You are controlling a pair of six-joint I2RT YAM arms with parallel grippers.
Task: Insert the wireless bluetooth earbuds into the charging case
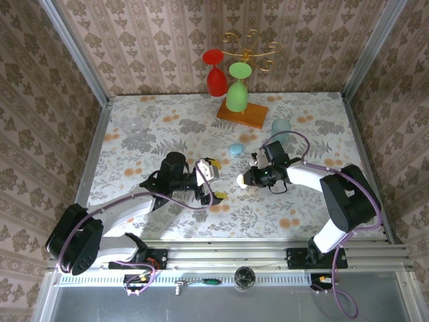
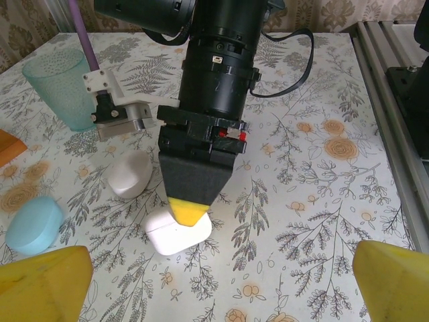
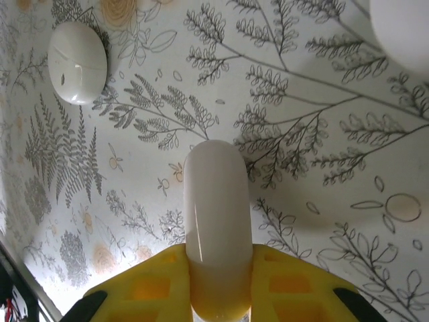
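A white square charging case (image 2: 177, 231) rests on the floral tablecloth with its lid closed. My right gripper (image 3: 218, 268) is shut on it, a yellow finger on each side. In the right wrist view the case (image 3: 216, 215) stands edge-on between the fingers. In the top view it sits at the right gripper's (image 1: 247, 179) tip. My left gripper (image 2: 218, 282) hangs open in front of the case, its yellow fingertips (image 2: 43, 285) wide apart with nothing between them. In the top view the left gripper (image 1: 216, 178) faces the right one. The earbuds are out of view.
A white pebble-shaped case (image 2: 131, 173) lies just behind and to the right of the held case, and a blue case (image 2: 33, 225) lies further back. A teal cup (image 2: 60, 87) stands behind them. At the back stands a wooden rack (image 1: 241, 113) with a red and a green glass, and a clear glass (image 1: 132, 126) stands far left.
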